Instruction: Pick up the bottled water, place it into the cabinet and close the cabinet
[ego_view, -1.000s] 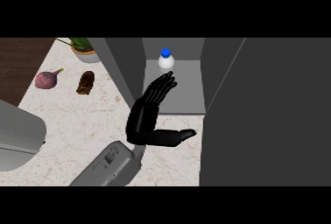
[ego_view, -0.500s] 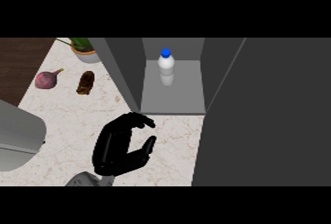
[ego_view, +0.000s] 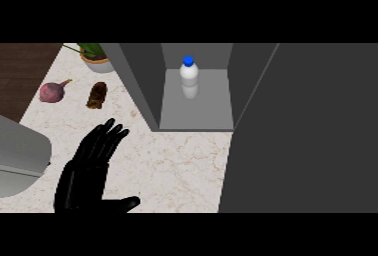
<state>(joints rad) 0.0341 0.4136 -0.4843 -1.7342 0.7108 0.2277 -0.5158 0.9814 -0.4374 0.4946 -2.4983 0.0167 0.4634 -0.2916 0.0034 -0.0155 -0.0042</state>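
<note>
- Pale marbled tabletop (ego_view: 177, 165); a potted plant (ego_view: 96, 57) stands at its far edge.
- Near its left edge, a purple vegetable (ego_view: 52, 92) lies just beside a brown item (ego_view: 97, 95), not touching.
- The open cabinet (ego_view: 140, 85) stands at the far right; the bottled water (ego_view: 189, 75) is upright on its shelf (ego_view: 196, 112).

Bare counter (ego_view: 184, 155) leads into the cabinet (ego_view: 140, 85), whose door (ego_view: 310, 130) seemingly walls off the right

Pale marble-look counter (ego_view: 177, 165), smooth and matt. Grey cabinet (ego_view: 140, 85) at twelve o'clock, its shelf (ego_view: 199, 112) holding the white plastic bottle (ego_view: 189, 73). Dark wood floor (ego_view: 22, 65) at ten o'clock.
</note>
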